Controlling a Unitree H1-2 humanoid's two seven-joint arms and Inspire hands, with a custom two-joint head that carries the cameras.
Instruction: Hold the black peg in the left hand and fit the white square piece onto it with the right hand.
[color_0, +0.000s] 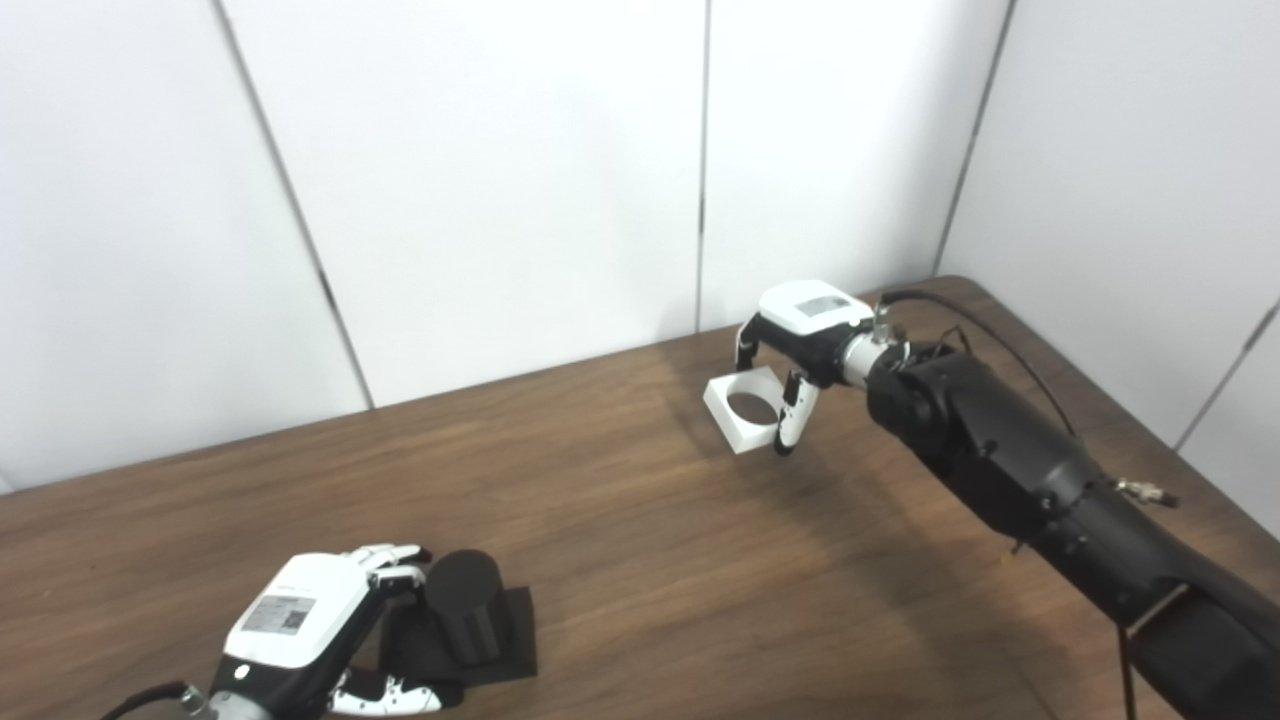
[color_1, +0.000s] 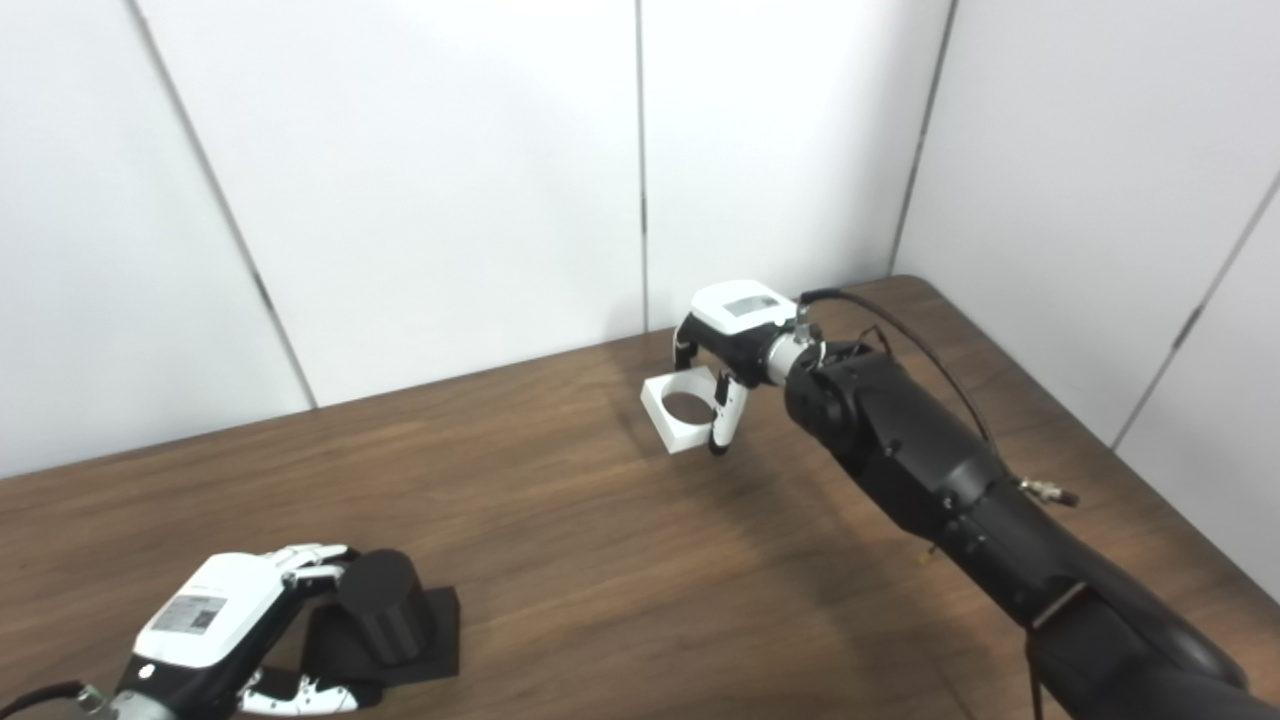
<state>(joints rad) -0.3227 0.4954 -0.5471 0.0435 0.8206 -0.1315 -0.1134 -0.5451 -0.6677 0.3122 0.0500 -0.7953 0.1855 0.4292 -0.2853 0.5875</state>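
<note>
Left eye view shows the black peg (color_0: 468, 606) at the lower left: a matte, stubby cylinder standing on a flat, square black base. The left hand (color_0: 300, 625) is at its left side, white fingers (color_0: 385, 555) curled against the top of the cylinder and the thumb low along the base's near edge, so the hand grips the peg. A grey label with a small code pattern sits on the back of this hand; nothing on it can be read. The left forearm is cut off by the bottom edge.

The white square piece (color_0: 745, 408) is well apart from the peg, toward the far right of the table. It is a smooth white block with a round hole through it, tilted, and whether it touches the tabletop cannot be told. The right hand (color_0: 800, 335) grasps it from the right, fingers down at its far side and thumb at its near right corner. The label on this hand is also too blurred to read. A black cable loops over the right arm (color_0: 1010, 450), which is glossy black.

The table (color_0: 620, 560) is dark wood grain, backed by plain white wall panels (color_0: 480, 180).
</note>
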